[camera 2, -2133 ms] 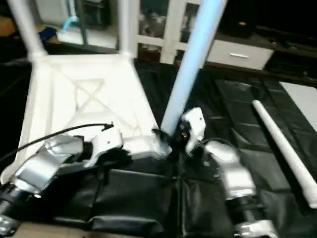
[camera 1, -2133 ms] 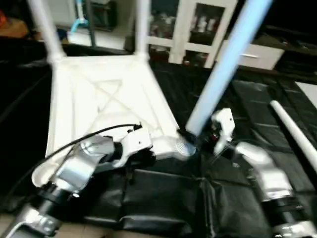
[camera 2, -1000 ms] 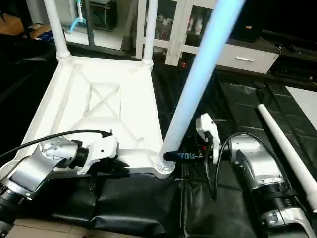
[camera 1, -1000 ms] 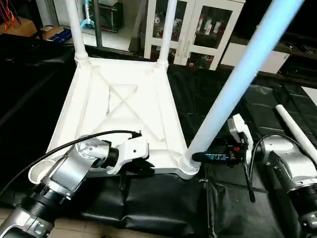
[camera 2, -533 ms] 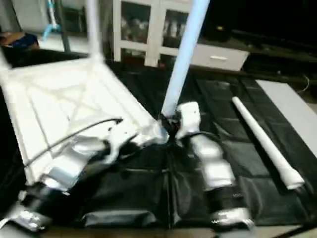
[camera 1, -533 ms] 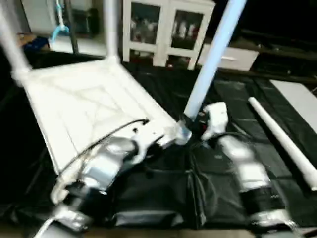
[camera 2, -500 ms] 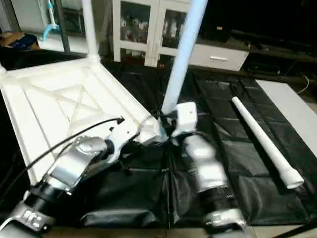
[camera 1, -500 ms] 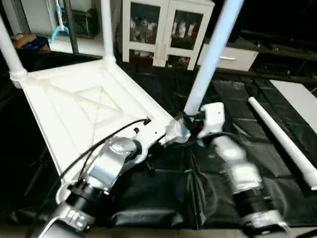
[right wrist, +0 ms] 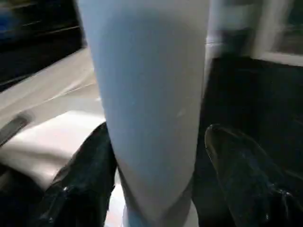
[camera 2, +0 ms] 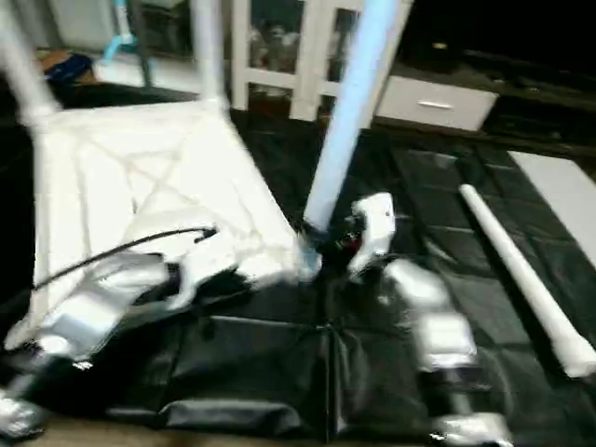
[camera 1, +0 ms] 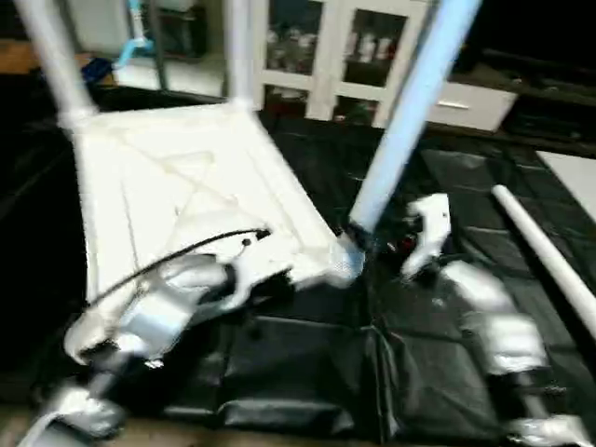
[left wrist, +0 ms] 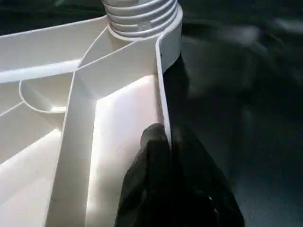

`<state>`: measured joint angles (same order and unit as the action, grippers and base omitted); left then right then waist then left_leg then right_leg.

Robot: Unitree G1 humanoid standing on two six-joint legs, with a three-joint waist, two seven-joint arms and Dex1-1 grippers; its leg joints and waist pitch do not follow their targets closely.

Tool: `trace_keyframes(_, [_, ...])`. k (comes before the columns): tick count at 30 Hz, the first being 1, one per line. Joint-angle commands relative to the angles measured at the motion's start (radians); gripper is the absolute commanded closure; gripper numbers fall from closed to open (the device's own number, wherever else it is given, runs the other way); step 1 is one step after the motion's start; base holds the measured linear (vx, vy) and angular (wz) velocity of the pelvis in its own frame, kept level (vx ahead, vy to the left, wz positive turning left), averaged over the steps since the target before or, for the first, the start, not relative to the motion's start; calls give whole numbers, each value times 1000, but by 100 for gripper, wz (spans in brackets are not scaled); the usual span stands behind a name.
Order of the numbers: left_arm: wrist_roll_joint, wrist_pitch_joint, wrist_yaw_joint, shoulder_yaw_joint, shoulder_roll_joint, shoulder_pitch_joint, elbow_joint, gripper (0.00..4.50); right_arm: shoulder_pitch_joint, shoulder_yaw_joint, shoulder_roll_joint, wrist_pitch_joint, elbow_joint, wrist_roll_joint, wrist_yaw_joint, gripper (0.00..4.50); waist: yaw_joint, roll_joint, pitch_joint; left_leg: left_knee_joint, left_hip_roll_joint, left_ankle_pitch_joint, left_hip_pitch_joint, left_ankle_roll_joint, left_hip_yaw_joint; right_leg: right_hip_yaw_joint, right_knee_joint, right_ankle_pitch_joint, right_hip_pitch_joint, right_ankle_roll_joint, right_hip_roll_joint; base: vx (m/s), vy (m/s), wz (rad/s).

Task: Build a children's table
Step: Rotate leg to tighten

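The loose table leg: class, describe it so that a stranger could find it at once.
Start from the upturned white table top on the black cover. To its right lies the loose leg, flat on the cover. The other three legs stand upright in corner sockets.

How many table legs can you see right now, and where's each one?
4. Two legs stand in the far corners of the table top, one leg stands in the near corner by the right gripper, one lies loose on the black mat.
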<state>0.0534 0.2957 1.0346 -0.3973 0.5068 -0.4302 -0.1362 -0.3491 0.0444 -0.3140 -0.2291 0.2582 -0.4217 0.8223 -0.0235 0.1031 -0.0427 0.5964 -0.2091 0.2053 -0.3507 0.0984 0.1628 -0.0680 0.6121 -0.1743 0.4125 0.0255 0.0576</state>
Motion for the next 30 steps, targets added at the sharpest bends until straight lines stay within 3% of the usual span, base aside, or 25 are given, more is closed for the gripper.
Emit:
trace_keyframes(1, [-66, -23, 198, -68, 31, 51, 61, 450, 21, -17, -131, -39, -20, -27, 203, 151, -7, -21, 57, -67, -33, 104, 9, -79, 8, 52, -53, -70, -50, 213, 66, 0, 0, 0])
trace_keyframes(3, [-77, -14, 212, -65, 33, 56, 71, 450, 25, -10, -155, -47, -22, -29, 247, 151, -11, -21, 54, -67, -34, 96, 16, -85, 14, 52, -52, -47, -44, 231, 64, 30, 22, 4])
trace_keyframes(5, [-98, -1, 236, -61, 35, 61, 90, 450, 28, 5, -188, -35, -17, -19, 311, 151, -14, -20, 54, -68, -31, 106, 8, -72, 14, 55, -51, -74, -53, 237, 69, 0, 0, 0])
trace_keyframes(10, [-130, -16, 266, -67, 42, 55, 87, 450, 27, 54, -235, -35, -30, -18, 395, 151, -16, -15, 48, -70, -29, 188, 10, -41, 13, 57, -70, -223, -50, 196, 72, 0, 0, 0])
trace_keyframes(13, [-137, -41, 288, -70, 58, 52, 78, 450, 17, 78, -245, -29, -31, -17, 441, 151, -17, -11, 48, -69, -28, 197, 8, -35, 10, 58, -74, -277, -49, 171, 73, 0, 0, 0])
trace_keyframes(21, [-142, -25, 332, -62, 75, 59, 92, 450, -3, 105, -240, -1, 8, 27, 484, 195, -14, -11, 54, -67, -30, 144, 4, -38, 9, 56, -62, -194, -51, 189, 71, 0, 0, 0])
trace_keyframes(24, [-142, -12, 318, -66, 81, 61, 94, 450, 5, 101, -200, 26, 65, 72, 355, 223, -11, -14, 50, -70, -28, 170, 3, -29, 8, 56, -67, -229, -50, 185, 72, 0, 0, 0])
trace_keyframes(27, [-138, -4, 309, -68, 84, 61, 95, 450, 13, 96, -187, 21, 69, 81, 314, 245, -2, -12, 44, -78, -28, 259, 2, 1, -1, 53, -81, -388, -50, 136, 71, 0, 0, 0])
trace_keyframes(30, [-63, 119, 135, -40, 30, 43, 72, 450, 33, 46, -99, -46, 89, 147, 5, 257, 8, -10, 40, -81, -27, 285, 6, 26, -1, 55, -88, -428, -40, 119, 69, 0, 0, 0])
